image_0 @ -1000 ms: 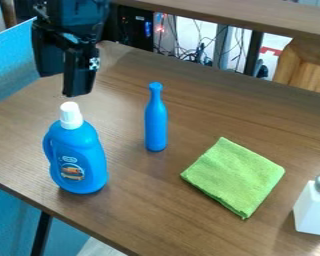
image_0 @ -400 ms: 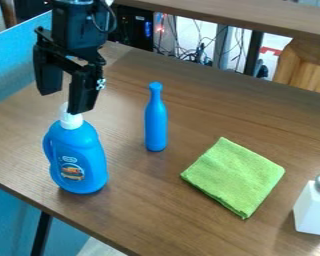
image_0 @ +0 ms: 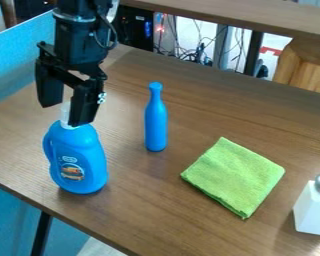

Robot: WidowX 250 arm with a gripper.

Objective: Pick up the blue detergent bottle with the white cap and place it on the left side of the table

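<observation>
The gripper (image_0: 66,114) hung open, its fingers apart, at the white cap (image_0: 64,119) of the blue detergent bottle (image_0: 77,159), which stood upright toward eight o'clock on the counter (image_0: 139,200), neither grasped nor lifted yet.

There are two blue bottles: one handled, white-capped plastic bottle (image_0: 78,160) at the end effector (image_0: 66,114), one slender, long-necked bottle (image_0: 156,122) near it. One folded green cloth (image_0: 233,177) lies farther off; one white, square-sided, silver-topped shaker (image_0: 312,209) stands farthest.

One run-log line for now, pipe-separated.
gripper open, near white-capped jug | slim blue bottle upright | green cloth flat | white shaker upright
</observation>
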